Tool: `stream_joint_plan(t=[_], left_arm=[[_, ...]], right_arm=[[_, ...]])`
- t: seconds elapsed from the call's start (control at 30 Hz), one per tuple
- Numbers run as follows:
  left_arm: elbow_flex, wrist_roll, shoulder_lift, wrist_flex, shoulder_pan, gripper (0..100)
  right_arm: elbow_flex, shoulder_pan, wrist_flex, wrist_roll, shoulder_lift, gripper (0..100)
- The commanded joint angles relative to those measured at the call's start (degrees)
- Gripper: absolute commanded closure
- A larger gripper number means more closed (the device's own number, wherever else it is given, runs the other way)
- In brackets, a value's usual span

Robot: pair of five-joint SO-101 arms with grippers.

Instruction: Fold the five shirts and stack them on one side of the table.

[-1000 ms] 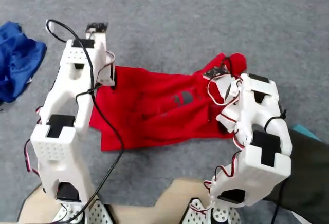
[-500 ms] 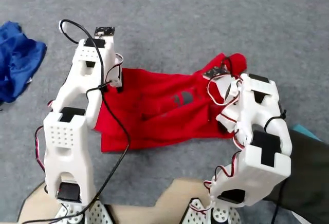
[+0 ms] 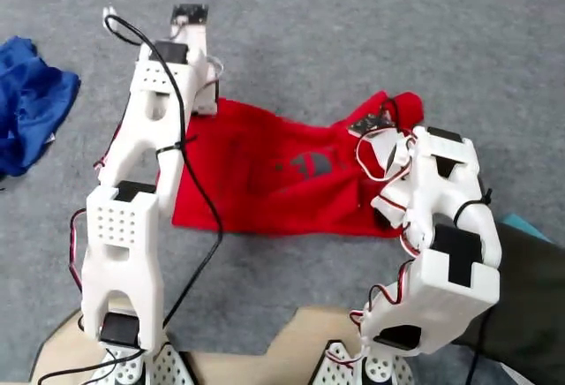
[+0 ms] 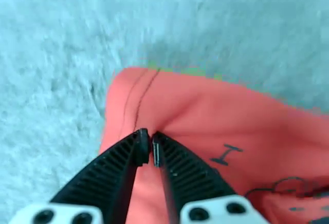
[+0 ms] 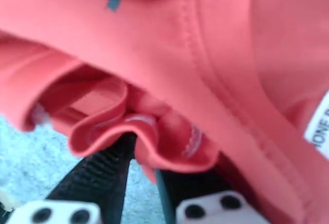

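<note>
Red shirt (image 3: 274, 182) spread across the grey bench (image 3: 353, 41), left pincer (image 4: 150, 146) clamped on its corner, right pincer (image 5: 142, 156) gripping bunched fabric opposite.

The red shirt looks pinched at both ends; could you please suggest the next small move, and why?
Probably draw the left claw outward, away from the right claw, to flatten the red shirt: each claw is shut on an edge, and the cloth lies bunched near the right one.
</note>
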Motion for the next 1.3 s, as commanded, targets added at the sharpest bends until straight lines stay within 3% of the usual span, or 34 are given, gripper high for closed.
stream_joint_plan(t=[0.0, 0.13, 0.4, 0.63, 0.83, 0.9, 1.07, 1.2, 1.27], left_arm=[[-8.70, 3.25, 0.04, 0.62, 0.44, 98], [-13.89, 7.21, 0.57, 0.79, 0.44, 98], [-29.80, 7.91, 1.01, 8.00, 2.99, 98], [-26.73, 8.09, 4.00, 1.05, 3.34, 98], [-24.26, 17.23, 8.04, 0.35, 1.76, 80], [-24.70, 18.64, 8.57, 2.20, 0.79, 79], [-25.14, 14.59, 8.31, 8.97, -1.85, 79], [-28.40, 9.32, 7.78, 19.52, -3.25, 79], [-25.67, 6.59, 7.25, 19.96, -3.69, 79]], right_arm=[[-0.40, 1.36, -1.23, -0.70, 0.48, 99.3], [-0.40, 1.36, -1.23, -0.70, 0.48, 99.3], [-0.40, 1.27, -1.23, -0.70, 0.48, 99.3], [-0.40, 1.27, -1.23, -0.70, 0.48, 99.3], [-0.40, 1.36, -1.23, -0.70, 0.48, 99.2], [-0.40, 1.36, -1.23, -0.70, 0.31, 99.1], [-0.31, 1.45, -1.23, -0.88, 0.22, 99.1], [-0.31, 1.54, -2.46, -0.97, 0.13, 99.1], [-0.22, 1.54, -2.73, -1.05, 0.13, 99.1]])
